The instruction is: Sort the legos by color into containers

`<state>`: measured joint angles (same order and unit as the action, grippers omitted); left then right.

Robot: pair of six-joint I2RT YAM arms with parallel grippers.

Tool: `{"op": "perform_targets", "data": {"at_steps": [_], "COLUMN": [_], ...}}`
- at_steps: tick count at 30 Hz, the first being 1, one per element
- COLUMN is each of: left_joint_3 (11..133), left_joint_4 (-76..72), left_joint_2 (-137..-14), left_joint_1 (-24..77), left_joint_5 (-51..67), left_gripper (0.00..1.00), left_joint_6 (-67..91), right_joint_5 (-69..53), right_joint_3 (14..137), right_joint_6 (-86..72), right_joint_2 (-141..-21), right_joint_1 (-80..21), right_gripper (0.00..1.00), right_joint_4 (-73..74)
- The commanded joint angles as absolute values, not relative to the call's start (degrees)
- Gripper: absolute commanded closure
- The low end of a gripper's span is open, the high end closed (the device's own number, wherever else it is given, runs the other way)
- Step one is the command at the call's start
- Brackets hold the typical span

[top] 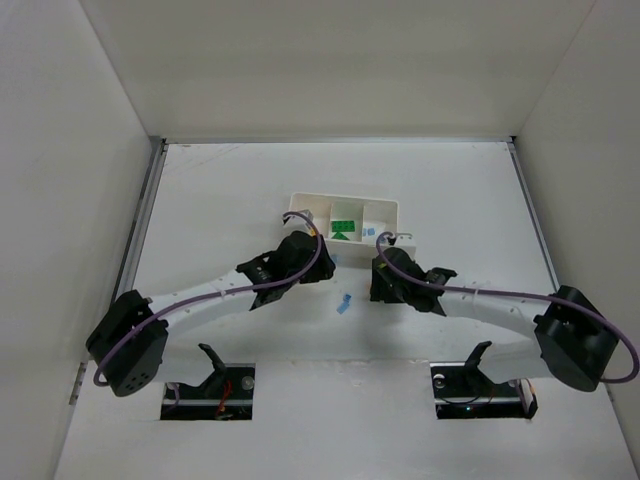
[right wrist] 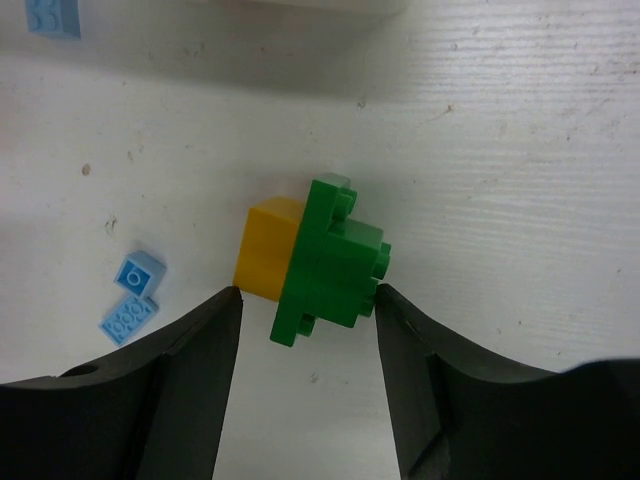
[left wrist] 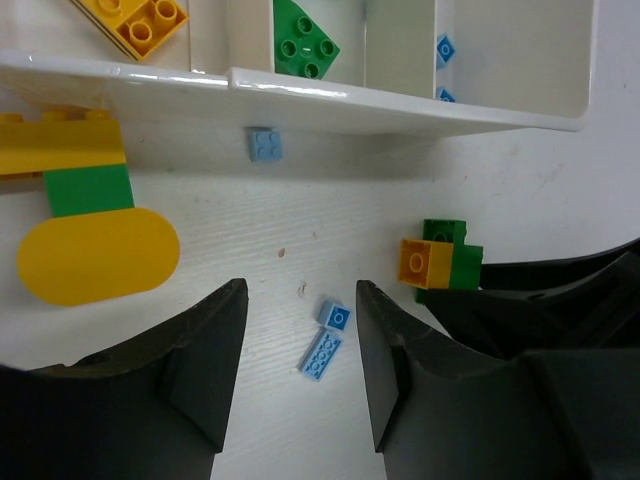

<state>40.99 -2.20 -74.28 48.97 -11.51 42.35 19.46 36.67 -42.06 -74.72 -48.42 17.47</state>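
Blue legos (left wrist: 320,354) (loose); tray (left wrist: 300,88) beyond

Bright, even light; soft shadows

One long white rectangular plastic tray (left wrist: 330,95), split into three square compartments. Five tiny light blue plastic bricks (left wrist: 265,146) in sight: three loose on the table (left wrist: 250,230), two in the right-end compartment. At least one green plastic brick (left wrist: 305,42) in the middle compartment; exact number unclear. At least one yellow-orange plastic brick (left wrist: 142,22) in the left-end compartment, cropped by the frame edge. One joined trio (right wrist: 310,262): a yellow cube stuck to two stacked green bricks. One larger joined cluster (left wrist: 85,200) of three parts: yellow brick, green block, yellow oval plate. Two black hands, left hand (left wrist: 300,300) and right hand (right wrist: 308,295), with two fingers each.
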Motion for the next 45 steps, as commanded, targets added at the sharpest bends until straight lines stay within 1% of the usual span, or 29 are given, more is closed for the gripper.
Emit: {"op": "perform_targets", "data": {"at_steps": [1,6,8,11,14,17,21,23,28,35,39,45], "left_joint_3": [40.4,40.1,40.2,40.3,41.0,41.1,41.0,41.0,40.8,42.1,42.1,41.9], "left_joint_4": [-1.8,-2.4,-2.5,-2.9,-3.3,-4.0,-5.1,-6.1,-10.0,-15.9,-19.7,-23.6], "left_joint_2": [-71.8,-72.4,-72.6,-72.6,-72.6,-72.8,-73.2,-73.5,-74.4,-75.7,-76.2,-79.1], "left_joint_1": [47.3,46.3,46.2,46.1,46.2,46.5,46.9,46.9,46.5,47.5,47.6,47.7], "left_joint_5": [-6.8,-3.5,-2.9,-2.8,-2.3,-1.6,-0.5,0.6,3.2,4.0,3.9,5.6], "left_gripper": [0.56,0.57,0.57,0.56,0.56,0.55,0.52,0.5,0.46,0.45,0.43,0.38], "left_joint_6": [43.9,45.1,45.4,45.6,46.0,46.6,47.7,48.6,51.1,53.3,54.0,55.4], "right_joint_5": [19.9,20.3,20.3,20.3,20.6,20.8,21.0,21.3,20.8,15.2,11.3,9.6], "right_joint_3": [39.1,39.7,39.7,39.5,39.4,39.4,38.8,38.8,38.2,37.4,37.8,37.8], "right_joint_6": [-40.1,-39.5,-39.3,-39.2,-39.1,-37.8,-36.4,-35.8,-34.9,-35.3,-35.6,-37.3], "right_joint_2": [-76.1,-77.7,-78.0,-77.9,-78.1,-79.0,-78.5,-77.6,-71.6,-62.0,-60.6,-59.4], "right_joint_1": [-47.6,-47.0,-46.8,-46.8,-46.1,-45.4,-44.7,-44.7,-45.0,-45.5,-45.5,-45.6], "right_gripper": [0.4,0.48,0.47,0.43,0.45,0.5,0.63,0.68,0.69,0.69,0.69,0.69], "right_joint_4": [16.3,16.7,16.9,16.6,16.0,14.7,13.0,13.3,14.9,15.4,14.2,12.3]}}
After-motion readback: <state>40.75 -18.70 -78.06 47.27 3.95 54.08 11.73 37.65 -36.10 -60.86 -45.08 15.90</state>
